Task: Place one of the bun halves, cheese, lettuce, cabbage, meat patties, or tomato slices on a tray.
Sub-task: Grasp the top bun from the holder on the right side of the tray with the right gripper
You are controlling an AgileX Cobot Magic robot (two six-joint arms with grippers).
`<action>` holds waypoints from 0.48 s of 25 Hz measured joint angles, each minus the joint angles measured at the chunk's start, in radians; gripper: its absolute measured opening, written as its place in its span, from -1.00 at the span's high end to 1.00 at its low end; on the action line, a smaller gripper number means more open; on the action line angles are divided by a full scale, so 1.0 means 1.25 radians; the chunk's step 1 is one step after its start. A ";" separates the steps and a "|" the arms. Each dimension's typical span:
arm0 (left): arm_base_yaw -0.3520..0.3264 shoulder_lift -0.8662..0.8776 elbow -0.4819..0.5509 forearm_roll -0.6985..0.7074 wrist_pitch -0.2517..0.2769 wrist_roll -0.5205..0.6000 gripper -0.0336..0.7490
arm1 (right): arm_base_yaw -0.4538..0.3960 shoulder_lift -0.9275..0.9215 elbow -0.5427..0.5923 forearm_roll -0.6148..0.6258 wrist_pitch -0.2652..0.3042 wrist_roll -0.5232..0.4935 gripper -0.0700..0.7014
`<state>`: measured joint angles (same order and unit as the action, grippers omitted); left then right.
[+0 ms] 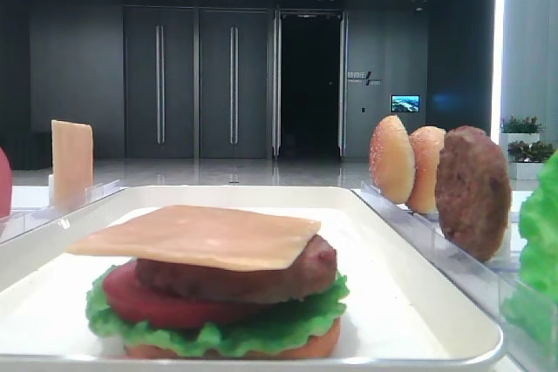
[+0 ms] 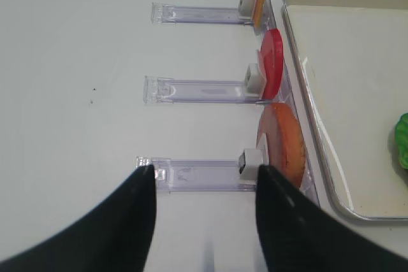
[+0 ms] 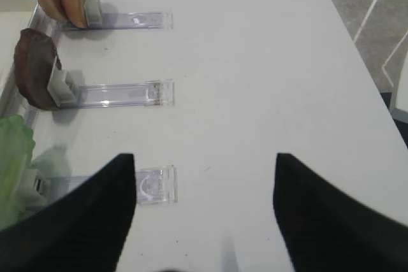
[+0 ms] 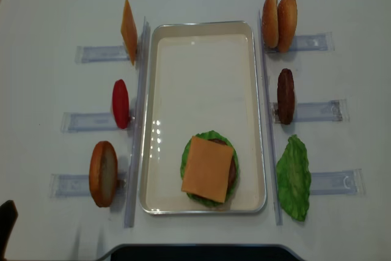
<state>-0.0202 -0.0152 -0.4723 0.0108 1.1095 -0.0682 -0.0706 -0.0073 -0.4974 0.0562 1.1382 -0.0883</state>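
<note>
The white tray (image 4: 153,90) holds a stack of bottom bun, lettuce, tomato and meat patty, topped by a cheese slice (image 4: 208,168). Two bun halves (image 4: 279,21), a meat patty (image 4: 285,96) and a lettuce leaf (image 4: 294,178) stand in the racks to its right. Cheese (image 4: 128,32), a tomato slice (image 4: 120,103) and an orange bun half (image 4: 102,173) stand to its left. My right gripper (image 3: 204,157) hangs open over bare table beside the lettuce rack. My left gripper (image 2: 206,168) is open above the orange bun's rack. Both are empty. Cabbage is out of view.
Clear plastic racks (image 4: 314,111) stick outward from both long sides of the tray, with long clear rails (image 4: 137,120) along the tray's edges. The white table's right edge (image 3: 357,62) borders grey floor in the right wrist view.
</note>
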 joint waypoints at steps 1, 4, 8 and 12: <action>0.000 0.000 0.000 0.000 0.000 0.000 -0.09 | 0.000 0.000 0.000 0.000 0.000 -0.001 -0.40; 0.000 0.000 0.000 0.000 0.000 0.000 -0.09 | 0.000 0.000 0.000 0.000 0.000 -0.001 -0.39; 0.000 0.000 0.000 0.000 0.000 0.000 -0.09 | 0.000 0.000 0.000 0.000 0.000 -0.002 -0.38; 0.000 0.000 0.000 0.000 0.000 0.000 -0.09 | 0.000 0.000 0.000 0.000 0.000 -0.003 -0.38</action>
<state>-0.0202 -0.0152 -0.4723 0.0108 1.1095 -0.0682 -0.0706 -0.0073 -0.4974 0.0562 1.1382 -0.0926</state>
